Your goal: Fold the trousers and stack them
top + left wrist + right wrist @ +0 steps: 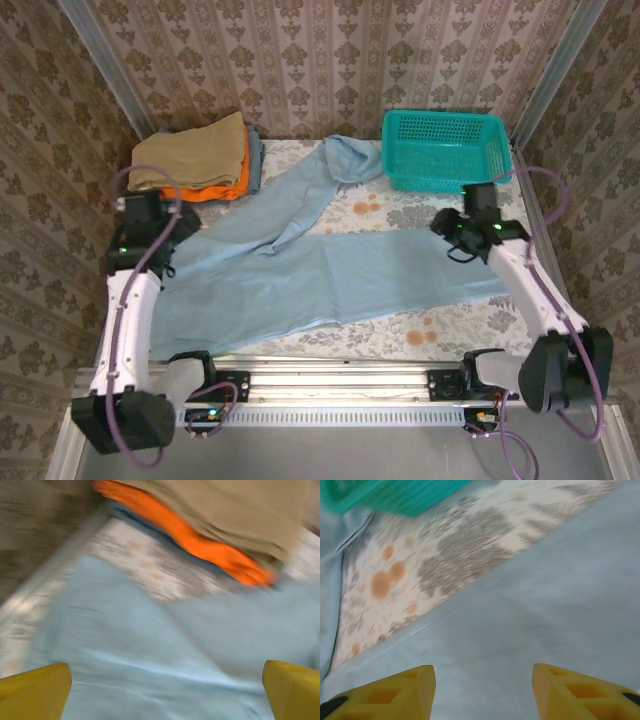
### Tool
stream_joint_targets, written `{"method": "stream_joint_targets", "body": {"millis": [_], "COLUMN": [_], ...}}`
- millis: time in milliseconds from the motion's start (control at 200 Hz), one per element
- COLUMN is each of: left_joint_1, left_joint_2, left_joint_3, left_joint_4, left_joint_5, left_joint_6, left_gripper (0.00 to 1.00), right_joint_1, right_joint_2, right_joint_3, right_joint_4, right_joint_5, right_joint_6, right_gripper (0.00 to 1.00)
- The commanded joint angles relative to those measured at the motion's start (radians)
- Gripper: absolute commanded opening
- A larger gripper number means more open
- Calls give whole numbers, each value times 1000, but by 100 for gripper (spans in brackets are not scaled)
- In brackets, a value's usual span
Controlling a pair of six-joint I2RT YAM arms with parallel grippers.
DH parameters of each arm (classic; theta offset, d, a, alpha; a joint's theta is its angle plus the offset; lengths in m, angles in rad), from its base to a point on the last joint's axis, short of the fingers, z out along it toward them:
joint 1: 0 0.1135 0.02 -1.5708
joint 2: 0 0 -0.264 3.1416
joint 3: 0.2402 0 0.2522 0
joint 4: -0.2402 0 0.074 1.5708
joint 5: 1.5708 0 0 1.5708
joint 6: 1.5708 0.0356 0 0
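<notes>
Nearest, a metal rail (pixel 340 385) runs along the table (pixel 400 212) front edge. L arm (pixel 125 320) rises from it up the left side, R arm (pixel 535 290) up the right.

The trousers (pixel 330 280), pale sky-blue, lie spread on the table across its middle. One leg stretches left-to-right over the near half. The other angles away toward the far side, its end bunched just beside the left wall of the teal basket (pixel 440 178). Creases show mid-left, where the legs meet.

L gripper (pixel 150 222) hangs over the left end of the trousers. In the L wrist view its yellow fingers (pixel 35 692) are spread wide, at opp. bottom corners, w/ nothing btwn them and blue cloth below. That view is blurred, so can't tell if the tips touch the cloth.

R gripper (pixel 470 235) sits over the far edge of the near leg's right part, just in front of the basket. In the R wrist view its fingers (pixel 395 695) stand apart, moderately, clamped on nothing. The cloth lies flat under them. Its edge runs diagonally, w/ the patterned table cover beyond and a basket corner at top left.

Far left is a stack of folded clothes: tan garment (pixel 195 155) on top, orange garment (pixel 215 190) under it, grey-blue layer (pixel 256 165) lowest, showing on the right side. The stack is just beside the trousers' left part. Far right, the basket sits near the back wall.
</notes>
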Motion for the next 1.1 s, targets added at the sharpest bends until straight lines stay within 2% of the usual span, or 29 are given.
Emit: {"method": "stream_joint_targets", "body": {"millis": [0,60,155,235,340,555,725,860,995,1095], "left_joint_1": [-218,-328,-486,-556,-602,-577,-531,-529,-524,-520], "left_joint_2": [7,47,146,226,289,245,110,26,-35,-69], "left_joint_3": [-113,-148,-155,-154,-171,-292,-395,-454,-504,-543], "left_joint_4": [85,157,274,353,410,456,426,340,233,214], "left_joint_5": [20,-6,-49,-45,-30,-26,-18,-65,-157,-187], "left_joint_6": [-134,-193,-195,-194,-188,-188,-200,-260,-395,-450], "left_gripper": [98,97,97,97,97,97,97,97,99,99], "right_joint_1": [133,183,231,238,236,204,168,170,165,158], "right_joint_2": [153,256,390,450,441,372,324,367,552,713], "right_joint_3": [70,104,134,105,30,-72,9,248,528,710], "right_joint_4": [60,78,101,119,127,46,-41,-51,-29,-21], "right_joint_5": [20,1,-23,-23,-1,15,9,7,25,-15], "right_joint_6": [-8,-2,18,32,29,-3,-33,-61,-67,-64], "right_gripper": [48,39,24,14,11,10,12,17,18,18]}}
